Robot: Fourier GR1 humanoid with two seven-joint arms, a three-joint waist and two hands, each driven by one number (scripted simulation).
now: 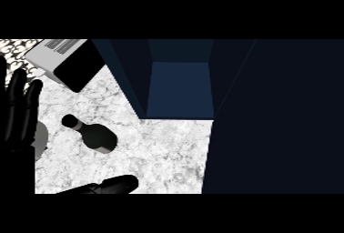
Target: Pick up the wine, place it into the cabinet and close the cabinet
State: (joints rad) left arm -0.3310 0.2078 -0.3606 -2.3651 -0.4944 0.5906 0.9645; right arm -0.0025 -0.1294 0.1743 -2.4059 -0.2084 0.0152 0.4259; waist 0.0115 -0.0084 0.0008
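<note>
I see the dark blue cabinet (269, 118) filling the right half of my head view, its door swung open so that the lighter blue interior (180, 88) shows as a recess at top centre. It stands well off to the right of my left fingers.

The white marbled counter (161, 150) takes up the left half, running under everything else I can see.

My left hand (19, 113) shows at the left edge, upright, its black fingers (32, 102) straight and slightly spread, holding nothing and touching nothing that I can make out. It partly hides a round grey object on the counter just to its right.

Above and to the right of those fingers, near the top left corner, lies a flat box-like appliance (70, 61) with a white body, a black face and a striped patch on top; I cannot tell what it is.

The wine bottle (93, 133) stands upright on the counter, to the right of the left fingers and apart from them, its neck pointing up-left and its dark body down-right. It is outside the cabinet, left of the opening.

Below the bottle, at the bottom edge, the black thumb of my left hand (111, 185) comes in, pointing right and not curled round anything. My right hand is not in view. The bottle sits just above this thumb, not touching it.
</note>
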